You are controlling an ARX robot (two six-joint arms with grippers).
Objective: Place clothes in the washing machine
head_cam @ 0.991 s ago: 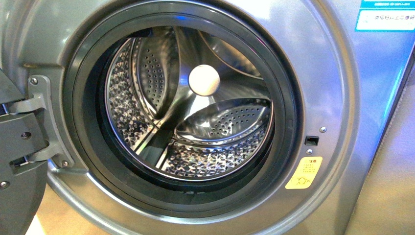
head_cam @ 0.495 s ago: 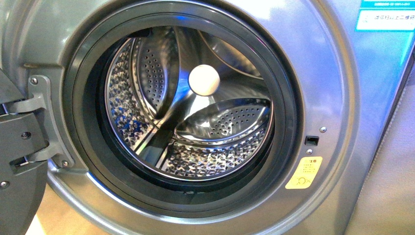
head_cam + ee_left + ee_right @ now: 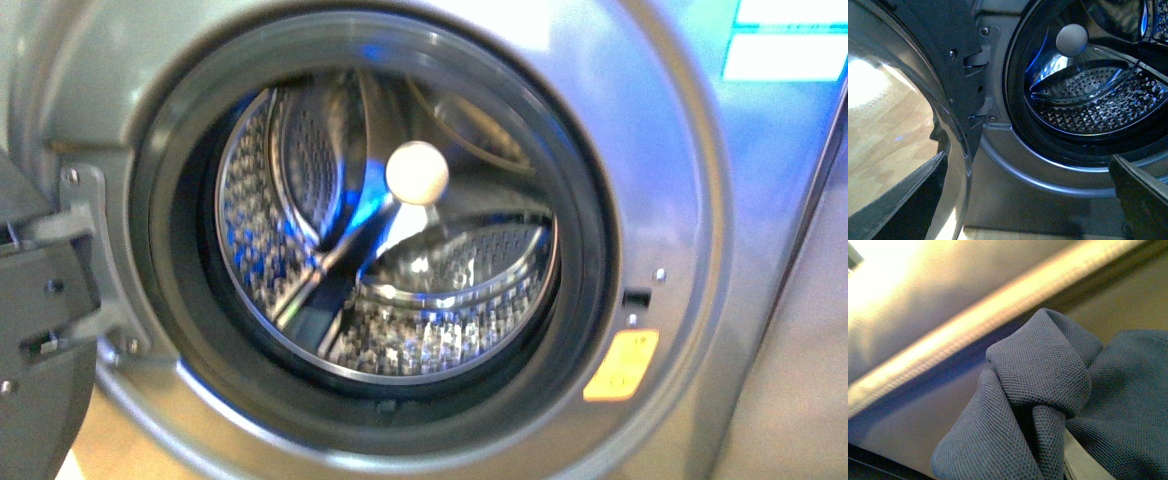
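Observation:
The washing machine [image 3: 690,200] fills the front view, silver-grey, with its porthole open. Inside are the perforated steel drum [image 3: 440,320] and the cream hub [image 3: 417,172]. No gripper shows in the front view. My left gripper [image 3: 1028,200] is open and empty, low in front of the machine's front panel [image 3: 1038,200] below the porthole; the hub [image 3: 1071,39] shows above. My right gripper [image 3: 1048,460] is shut on the clothes [image 3: 1048,375], a bunched dark navy ribbed fabric that hides its fingers.
The open door [image 3: 40,330] hangs on its hinge [image 3: 85,250] at the left; its glass bowl [image 3: 898,110] is close to my left gripper. A yellow sticker [image 3: 621,365] and blue-white labels [image 3: 790,40] sit at the right. The wooden floor [image 3: 110,440] lies below.
The front view has shifted slightly and turned blurry; the porthole sits a little lower in the picture. No arm has come into that view.

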